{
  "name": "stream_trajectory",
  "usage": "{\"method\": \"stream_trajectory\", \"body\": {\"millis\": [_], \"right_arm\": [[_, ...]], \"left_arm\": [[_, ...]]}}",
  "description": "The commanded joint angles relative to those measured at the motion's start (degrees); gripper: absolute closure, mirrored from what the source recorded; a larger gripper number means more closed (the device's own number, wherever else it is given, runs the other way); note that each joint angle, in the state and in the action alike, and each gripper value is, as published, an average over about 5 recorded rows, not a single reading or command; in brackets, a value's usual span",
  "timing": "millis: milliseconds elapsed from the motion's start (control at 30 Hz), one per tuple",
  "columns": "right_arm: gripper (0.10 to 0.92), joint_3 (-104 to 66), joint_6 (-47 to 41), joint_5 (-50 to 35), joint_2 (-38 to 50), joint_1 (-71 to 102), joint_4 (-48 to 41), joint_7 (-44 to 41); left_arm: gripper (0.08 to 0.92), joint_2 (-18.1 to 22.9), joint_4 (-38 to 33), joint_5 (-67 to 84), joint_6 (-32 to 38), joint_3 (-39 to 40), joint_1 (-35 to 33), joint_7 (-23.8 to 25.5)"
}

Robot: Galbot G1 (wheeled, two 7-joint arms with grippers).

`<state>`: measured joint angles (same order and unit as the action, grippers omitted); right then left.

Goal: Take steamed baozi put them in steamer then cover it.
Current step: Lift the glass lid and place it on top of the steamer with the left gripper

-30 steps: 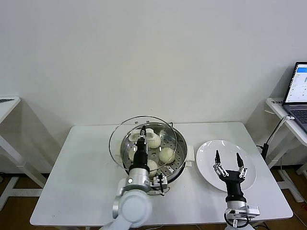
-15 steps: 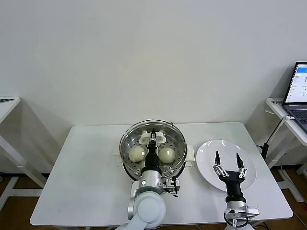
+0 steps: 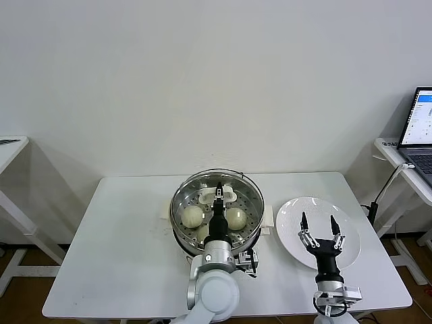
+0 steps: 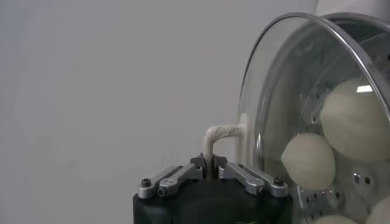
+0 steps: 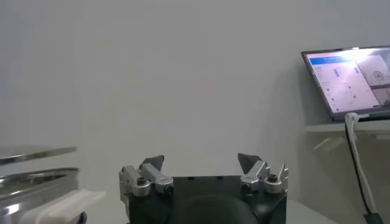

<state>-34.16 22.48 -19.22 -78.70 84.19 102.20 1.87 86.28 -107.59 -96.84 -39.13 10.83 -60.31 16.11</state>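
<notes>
Baozi (image 3: 193, 216) sit inside the steamer (image 3: 253, 226) as the left gripper (image 3: 218, 196), pinching the glass lid (image 4: 277, 103) by its handle (image 3: 217, 197), covers it at the table's (image 3: 121, 256) twelve o'clock; releasing seems next, while the right gripper (image 3: 317, 226) waits, jaws spread, over the plate (image 3: 293, 239) at three o'clock.

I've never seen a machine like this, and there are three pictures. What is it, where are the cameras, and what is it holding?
It is a robot with two arms. The big picture comes from a camera on its head, looking down at a white table. The other two come from small cameras on its wrists.

On the table stands a shiny steamer with steamed baozi inside, round white buns. Beside it lies a white plate with nothing on it.

The left end effector is pinched shut on the white handle of a glass lid, holding it over the steamer. The right end effector is open above the plate, holding nothing. A laptop sits on another table.
</notes>
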Motion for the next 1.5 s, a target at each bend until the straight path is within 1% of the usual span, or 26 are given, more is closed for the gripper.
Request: {"method": "stream_trajectory", "body": {"millis": [33,767,1500], "right_arm": [[0.203,0.4,-0.1,0.1,-0.2,-0.4,-0.5,-0.1],[0.203,0.6,0.2,0.4,-0.1,0.1,0.0,-0.2],[0.203,0.8,0.4,0.8,-0.1,0.3,0.1,-0.4]], "left_arm": [[0.811,0.8,0.9,-0.9,0.3,0.0,-0.2,-0.7],[0.811,0.9,1.8,-1.1,1.3,-0.9,-1.7,-1.7],[0.811,1.2,3.1,-1.0,2.1,-1.8,-1.4,-2.6]]}}
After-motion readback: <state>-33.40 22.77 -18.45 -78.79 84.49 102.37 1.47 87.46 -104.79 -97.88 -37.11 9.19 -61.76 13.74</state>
